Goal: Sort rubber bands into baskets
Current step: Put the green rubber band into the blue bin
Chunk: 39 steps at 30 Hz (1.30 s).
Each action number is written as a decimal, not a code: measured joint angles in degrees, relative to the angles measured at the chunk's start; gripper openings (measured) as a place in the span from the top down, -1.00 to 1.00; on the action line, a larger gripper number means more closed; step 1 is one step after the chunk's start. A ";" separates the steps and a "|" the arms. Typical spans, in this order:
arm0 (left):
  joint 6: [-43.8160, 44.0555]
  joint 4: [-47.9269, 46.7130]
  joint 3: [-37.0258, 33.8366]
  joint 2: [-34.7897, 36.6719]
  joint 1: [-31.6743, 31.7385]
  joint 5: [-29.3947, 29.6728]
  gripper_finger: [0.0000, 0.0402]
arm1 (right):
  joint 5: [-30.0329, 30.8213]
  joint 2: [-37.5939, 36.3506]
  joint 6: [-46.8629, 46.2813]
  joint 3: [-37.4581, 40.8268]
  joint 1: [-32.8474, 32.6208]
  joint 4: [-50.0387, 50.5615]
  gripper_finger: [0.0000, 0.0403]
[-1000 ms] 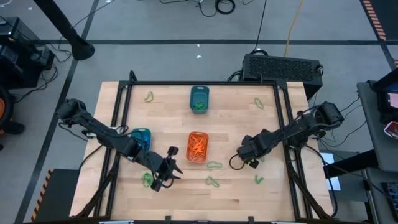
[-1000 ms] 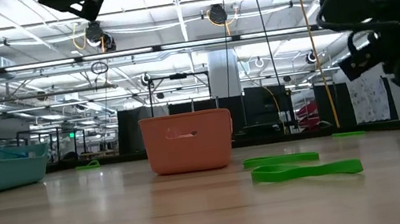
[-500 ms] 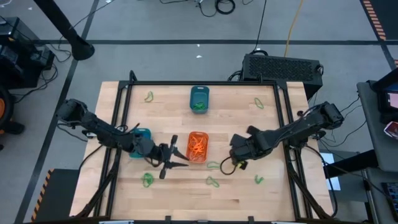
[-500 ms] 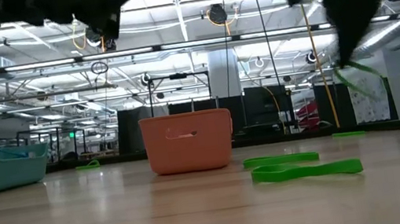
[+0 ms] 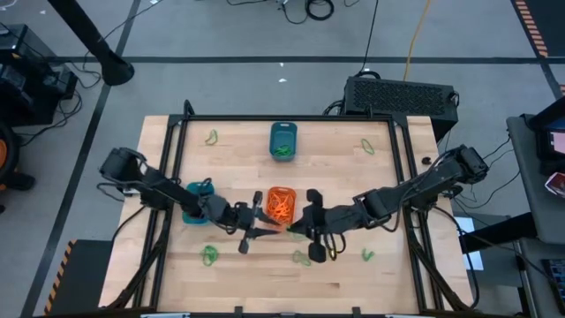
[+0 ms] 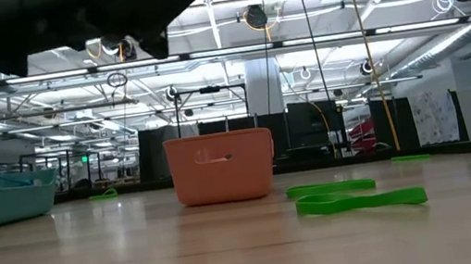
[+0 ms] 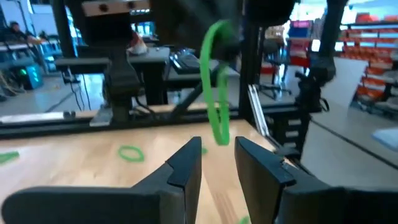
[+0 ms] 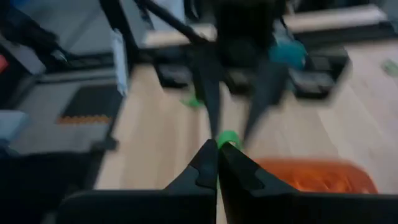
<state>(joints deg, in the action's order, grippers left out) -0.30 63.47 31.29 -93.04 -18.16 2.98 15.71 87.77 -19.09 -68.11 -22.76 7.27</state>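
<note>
My right gripper [image 5: 291, 228] is shut on a green rubber band [image 7: 215, 93], just near of the orange basket [image 5: 281, 208]. My left gripper [image 5: 267, 232] faces it with open fingers [image 7: 186, 163], level above the table. The band hangs just beyond their tips, and whether it reaches between them I cannot tell. The orange basket holds orange bands. The dark teal basket [image 5: 282, 140] stands at the far middle with green bands in it. The turquoise basket [image 5: 198, 200] is at the left, partly under the left arm. My right gripper pinches the green band's upper end [image 8: 226, 137] between its two fingertips. The fingers slant slightly downward, coming from the table's right. The band hangs below them as a narrow loop [image 7: 219, 127], lifted clear of the table.
Loose green bands lie on the table at the far left [image 5: 212, 137], the far right [image 5: 367, 146], the near left [image 5: 209, 256], the near middle [image 5: 302, 258] and the near right [image 5: 367, 255]. The low view shows two of them [image 6: 358, 198] beside the orange basket [image 6: 221, 166].
My right gripper has risen and gone toward the table's left, carrying the green band up off the table and tipping from pointing down to nearly level. My left gripper has moved toward the right, beside the orange basket, and has levelled out. The two grippers now face each other.
</note>
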 joint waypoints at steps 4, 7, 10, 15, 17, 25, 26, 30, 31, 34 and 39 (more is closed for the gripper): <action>0.03 1.72 2.88 -3.27 0.81 -2.18 0.48 | -1.05 0.00 1.68 -0.03 0.04 -2.40 1.00; 0.05 1.60 4.98 -4.62 1.05 -5.15 0.48 | -1.04 0.00 2.01 -0.03 0.04 -2.28 1.00; 0.04 1.49 6.44 -5.82 1.05 -5.90 0.48 | -1.04 0.00 2.03 -0.03 0.04 -2.27 1.00; 0.07 1.57 7.49 -7.08 1.10 -5.90 0.48 | -1.04 0.00 2.05 -0.03 0.04 -2.40 1.00; 0.07 1.13 7.52 -7.18 1.20 -5.90 0.48 | -1.04 0.00 2.05 -0.03 0.04 -2.36 1.00; 0.07 0.55 7.52 -7.18 1.32 -5.88 0.79 | -1.03 0.00 3.19 -0.03 0.20 -2.18 0.97; 0.08 0.55 7.52 -7.18 1.32 -5.88 0.87 | -1.01 0.00 3.32 -0.03 0.20 -2.16 0.96; 0.11 0.52 7.52 -7.18 1.32 -5.87 0.95 | -0.82 0.00 3.55 -0.03 0.20 -1.45 0.86; 0.11 0.48 7.52 -7.18 1.39 -5.80 0.95 | -0.79 0.00 3.86 -0.03 0.20 -0.91 0.83; 1.49 -0.03 7.52 -7.04 1.94 -4.70 0.97 | -0.63 0.00 5.18 -0.05 0.20 1.90 0.72; 4.52 -8.51 7.52 -2.75 4.47 -1.51 0.98 | 3.97 0.00 5.70 -0.09 0.22 12.88 0.50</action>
<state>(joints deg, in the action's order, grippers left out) 4.23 54.95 38.81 -95.79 -13.69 1.47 19.69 87.77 -13.39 -68.20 -22.55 20.15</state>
